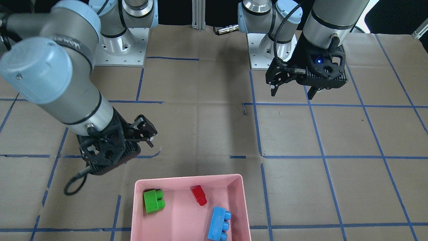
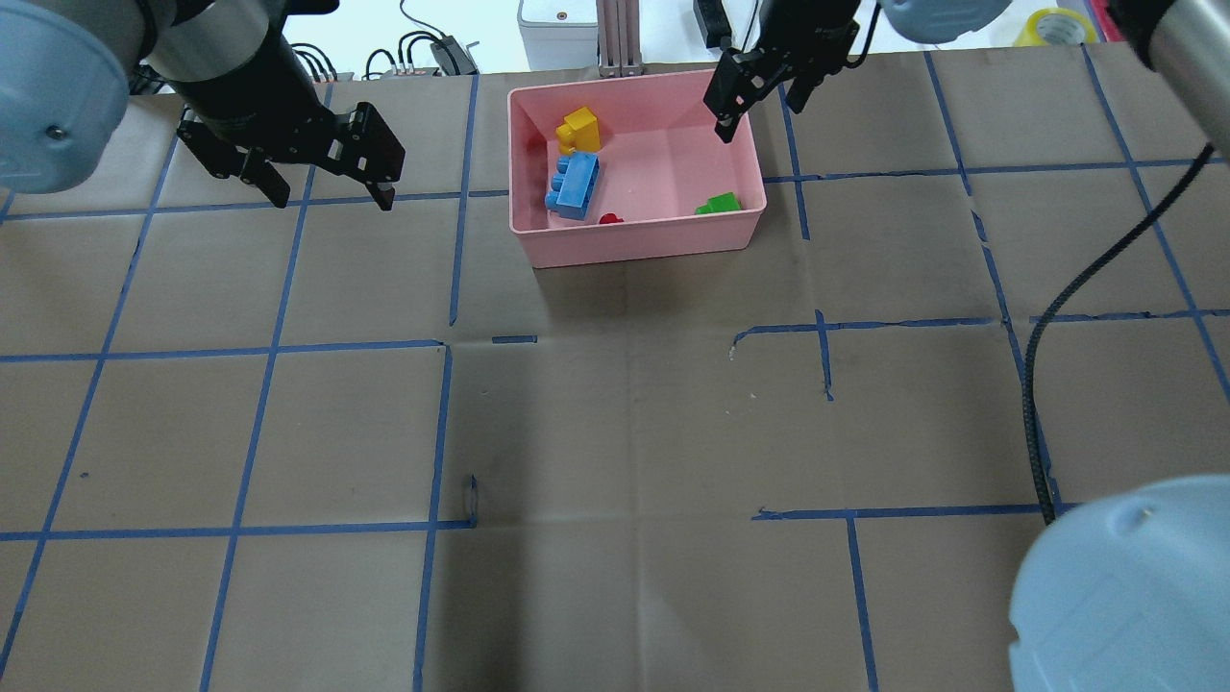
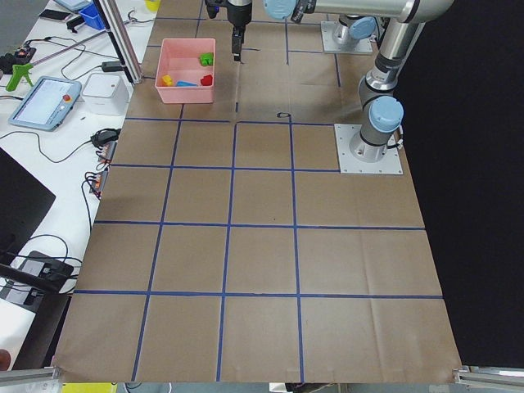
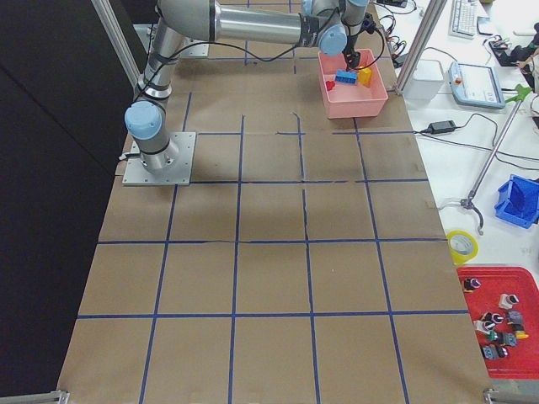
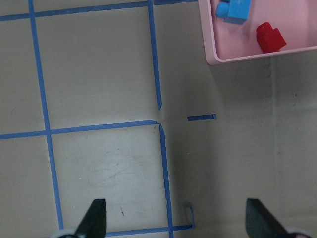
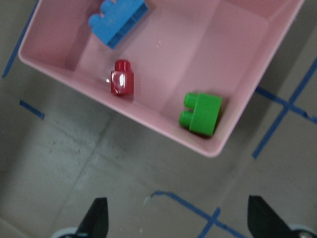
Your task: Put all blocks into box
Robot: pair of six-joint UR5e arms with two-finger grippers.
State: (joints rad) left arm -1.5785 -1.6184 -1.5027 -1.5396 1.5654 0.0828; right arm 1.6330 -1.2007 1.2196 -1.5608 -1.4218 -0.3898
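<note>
The pink box stands at the table's far middle; it also shows in the front view. In it lie the yellow block, the blue block, the red block and the green block. The front view shows green, red and blue; yellow is out of frame there. My right gripper hangs open and empty near the box's right, robot-side part. My left gripper is open and empty, well left of the box.
Brown paper with a blue tape grid covers the table. The right arm's black cable hangs over the right side. Cables, a white device and a yellow tape roll lie beyond the far edge. A side bench holds a tablet.
</note>
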